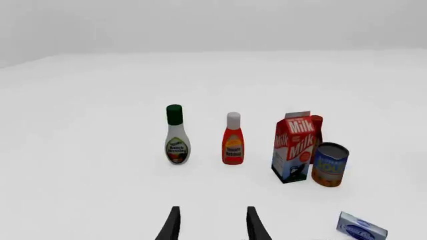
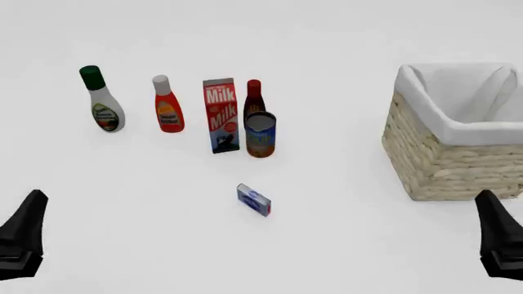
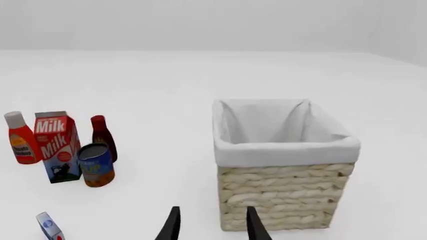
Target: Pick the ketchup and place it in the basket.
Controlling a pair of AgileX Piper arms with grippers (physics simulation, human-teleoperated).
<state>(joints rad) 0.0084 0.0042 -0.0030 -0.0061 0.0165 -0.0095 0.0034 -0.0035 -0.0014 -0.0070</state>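
In the left wrist view, the left gripper (image 1: 211, 226) shows two dark fingers (image 1: 172, 225) that are spread, with nothing between them. Ahead of the fingertips, well apart from them, stands the ketchup (image 1: 233, 138). It is a bright red squeeze bottle, upright, with a white cap and a yellow-orange label on its belly. Just to one side of it stands a white bottle with green cap (image 1: 176, 135), and to the other side a milk carton (image 1: 293, 148), which is taller than the ketchup. A blue and orange can (image 1: 329, 164) stands just beside the carton, and a dark-red bottle (image 1: 316, 125) looks out from behind it. A small blue box (image 1: 361, 227) lies near the fingers, off to the side.

In the front view, the ketchup (image 2: 168, 105) stands upright between the white bottle and the milk carton, far ahead of the left gripper (image 2: 23, 236). The basket (image 2: 457, 153), pale woven wicker with white cloth folded over its rim, stands ahead of the right gripper (image 2: 500, 236). From this view alone I cannot tell how the fingers stand.

In the right wrist view, the right gripper (image 3: 211, 226) has its fingers (image 3: 251, 225) spread, holding nothing. The basket is directly ahead of them, near, and its lining looks empty. The ketchup (image 3: 21, 145) is far to the side, touching no gripper.
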